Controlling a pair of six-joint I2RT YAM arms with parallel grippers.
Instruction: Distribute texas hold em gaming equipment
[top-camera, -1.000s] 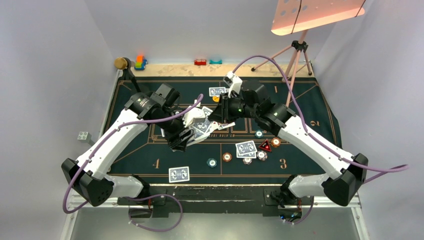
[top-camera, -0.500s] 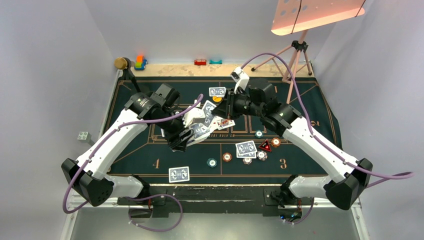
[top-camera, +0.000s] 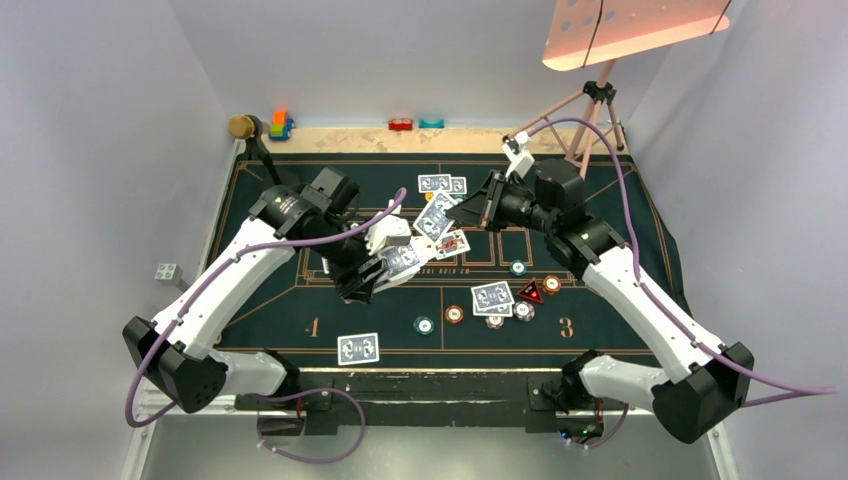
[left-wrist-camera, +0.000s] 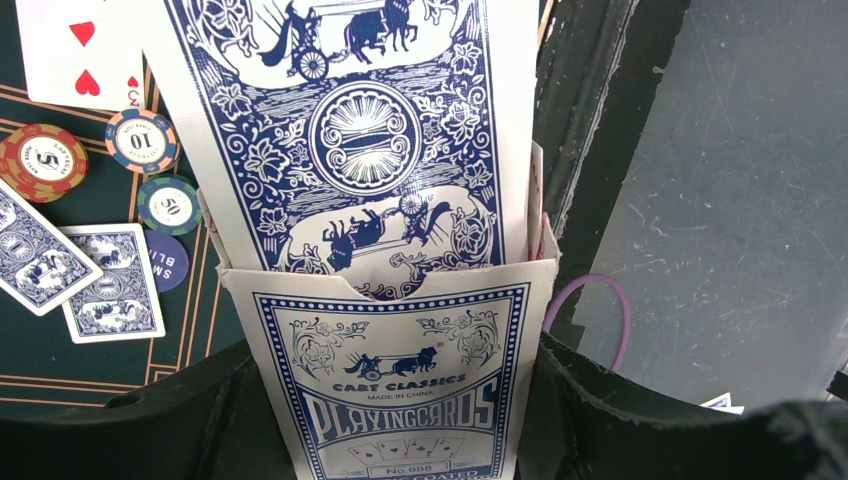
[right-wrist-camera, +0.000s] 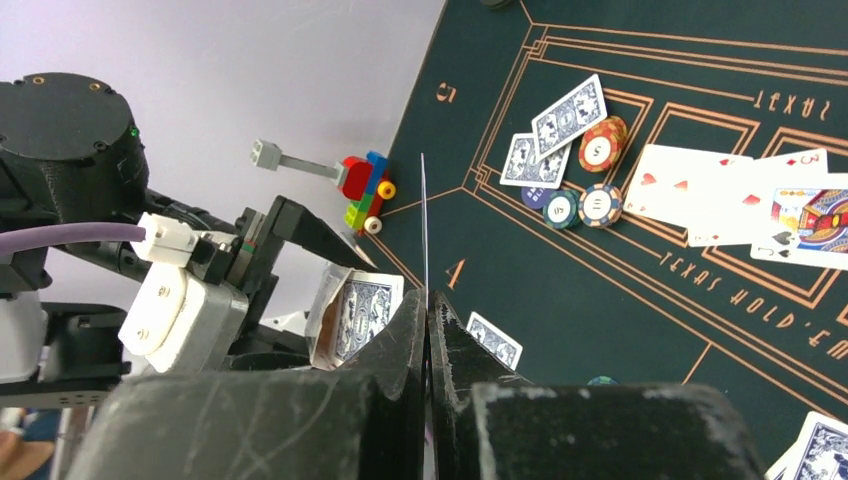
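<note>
Cards (left-wrist-camera: 360, 130) with blue backs are seen standing partly out of the open top of a printed box (left-wrist-camera: 395, 340); what lies deeper inside the box is hidden by its front. The box is clamped by its lower part between the fingers of the left gripper (left-wrist-camera: 400, 440), which is closed on it and held above the middle of the surface (top-camera: 400, 305). A single card (top-camera: 436, 214) is pinched by one edge in the right gripper (right-wrist-camera: 428, 310), whose fingers are pressed together on it; this card is held off the surface, near the open end of the box, and is seen edge-on from the right wrist. Face-up cards (top-camera: 452, 243) are laid at the middle of the surface, beside the box. A far pair (top-camera: 442, 184) of blue-backed cards is laid side by side towards the back. A near pair (top-camera: 492, 297) is laid on the right, just beside a red marker (top-camera: 530, 292). Chips (top-camera: 454, 314) in orange, teal and white-brown are scattered close around that pair. A lone card (top-camera: 358, 347) is laid face down at the near edge.
</note>
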